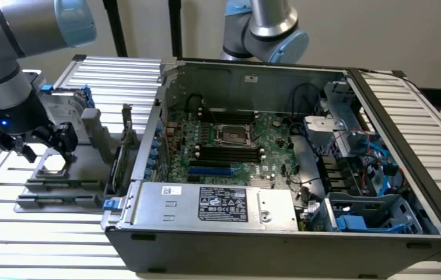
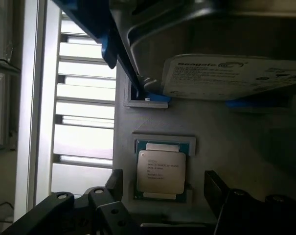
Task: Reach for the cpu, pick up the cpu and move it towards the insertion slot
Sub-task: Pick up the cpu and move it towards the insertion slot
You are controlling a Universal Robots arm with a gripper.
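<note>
Well, the slatted table (image 1: 49,251) carries an open computer case (image 1: 283,245) in the middle and right of the exterior view. At the left of that view stands a grey holder (image 1: 57,186). Above it hangs the end effector (image 1: 48,153), jaws wide. The insertion slot (image 1: 234,135) sits inside the case, well apart. The cpu (image 2: 161,170) lies flat in the holder's recess, one finger on each side, not gripped.

One cpu (image 2: 161,171); one hard drive (image 2: 226,76); one insertion slot (image 1: 231,135); one computer case (image 1: 205,245); one end effector (image 1: 48,154).
</note>
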